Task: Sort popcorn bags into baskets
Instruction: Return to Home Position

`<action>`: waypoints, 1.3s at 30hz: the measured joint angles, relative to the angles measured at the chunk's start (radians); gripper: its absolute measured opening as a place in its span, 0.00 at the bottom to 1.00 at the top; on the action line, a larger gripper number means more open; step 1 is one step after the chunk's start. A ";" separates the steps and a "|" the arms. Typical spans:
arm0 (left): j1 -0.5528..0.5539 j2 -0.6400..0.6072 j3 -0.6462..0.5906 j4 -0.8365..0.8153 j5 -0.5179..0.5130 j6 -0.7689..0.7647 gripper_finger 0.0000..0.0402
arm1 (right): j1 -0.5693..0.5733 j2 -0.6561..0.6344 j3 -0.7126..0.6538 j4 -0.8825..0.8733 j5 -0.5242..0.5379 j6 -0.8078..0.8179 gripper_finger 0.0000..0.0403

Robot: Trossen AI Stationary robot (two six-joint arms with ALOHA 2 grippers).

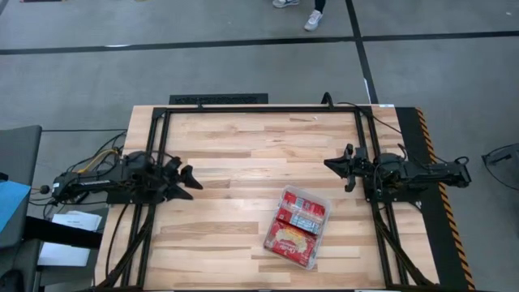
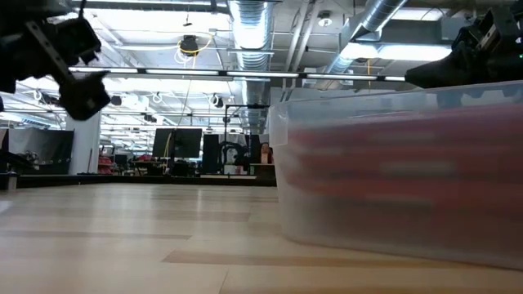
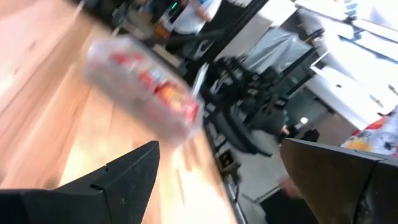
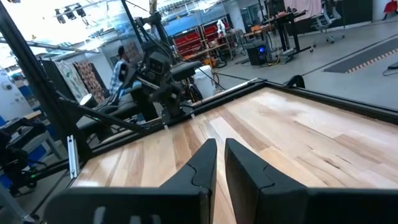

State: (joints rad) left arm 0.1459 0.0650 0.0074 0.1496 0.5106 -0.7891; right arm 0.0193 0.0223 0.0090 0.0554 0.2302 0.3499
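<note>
The basket (image 1: pixel 320 200), a clear plastic tray, rests on its flat bottom on the wooden table, right of centre toward the near edge. Several red popcorn bags (image 1: pixel 296 227) lie flat inside it. In the low view the basket (image 2: pixel 392 171) fills the right half, with the red bags blurred behind its wall. My left gripper (image 1: pixel 193 180) hovers at the table's left side, open and empty, with its fingers (image 3: pixel 124 174) wide apart and pointing level toward the basket (image 3: pixel 143 87). At the right side my right gripper (image 1: pixel 330 165) hovers slightly open and empty (image 4: pixel 220 149), pointing level across the table.
A black metal frame (image 1: pixel 259 108) runs around the tabletop. Bare wood lies between the two grippers and toward the far edge. A person's feet (image 1: pixel 312 18) show on the floor beyond the far edge, and a person (image 4: pixel 121 74) stands behind my left arm.
</note>
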 joint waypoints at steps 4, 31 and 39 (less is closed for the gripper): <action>0.000 0.006 0.005 -0.071 -0.009 -0.002 0.82 | 0.000 0.000 -0.001 -0.002 0.000 0.000 0.14; 0.000 0.008 0.015 -0.101 -0.029 -0.002 0.82 | 0.000 0.000 -0.002 -0.003 0.002 -0.001 0.14; 0.000 0.008 0.016 -0.101 -0.029 -0.002 0.82 | 0.000 0.000 -0.002 -0.003 0.002 -0.001 0.14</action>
State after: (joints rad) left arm 0.1455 0.0727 0.0230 0.0483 0.4812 -0.7906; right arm 0.0193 0.0223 0.0071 0.0528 0.2325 0.3489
